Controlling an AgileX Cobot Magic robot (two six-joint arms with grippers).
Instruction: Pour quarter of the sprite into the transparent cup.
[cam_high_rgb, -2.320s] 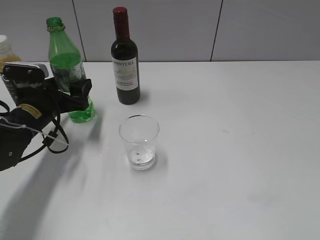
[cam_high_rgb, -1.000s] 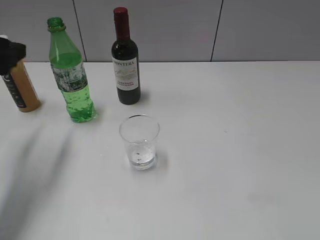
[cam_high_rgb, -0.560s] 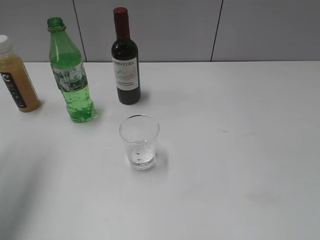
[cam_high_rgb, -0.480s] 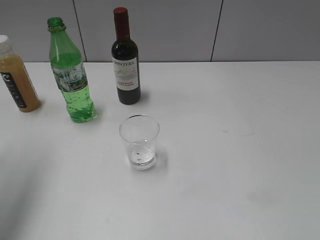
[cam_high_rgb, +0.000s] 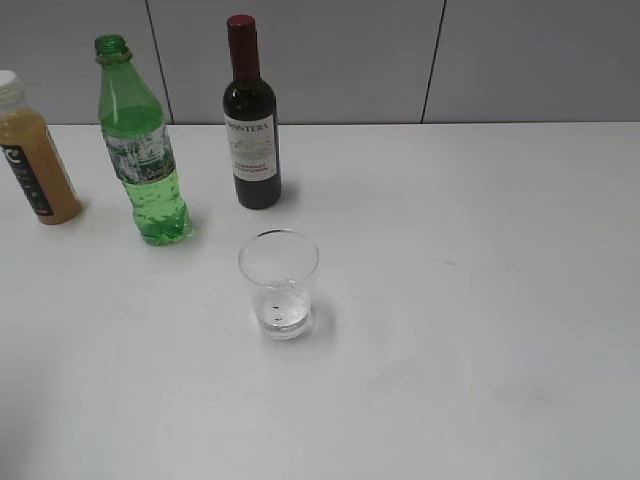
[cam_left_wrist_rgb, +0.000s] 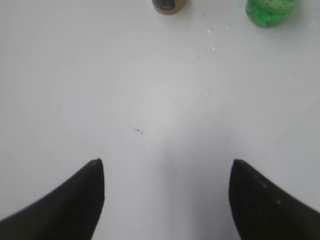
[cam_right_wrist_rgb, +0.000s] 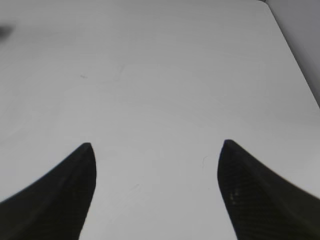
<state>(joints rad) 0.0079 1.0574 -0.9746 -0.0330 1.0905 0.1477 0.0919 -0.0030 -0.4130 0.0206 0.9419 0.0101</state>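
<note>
The sprite (cam_high_rgb: 143, 150), a green capless bottle with a greyish label, stands upright at the back left of the white table (cam_high_rgb: 470, 300). Its green base also shows at the top right of the left wrist view (cam_left_wrist_rgb: 270, 10). The transparent cup (cam_high_rgb: 279, 284) stands upright in front of it, right of it, with a little clear liquid at the bottom. My left gripper (cam_left_wrist_rgb: 165, 165) is open and empty over bare table, well short of the sprite. My right gripper (cam_right_wrist_rgb: 156, 147) is open and empty over bare table. Neither gripper shows in the exterior view.
A dark wine bottle (cam_high_rgb: 250, 120) with a red top stands behind the cup. An orange juice bottle (cam_high_rgb: 30, 160) with a white cap stands at the far left; its base shows in the left wrist view (cam_left_wrist_rgb: 170, 5). A grey panelled wall runs behind the table.
My left arm let go of the sprite and drew back to the left, out of the exterior view. The sprite and the cup stayed in place.
</note>
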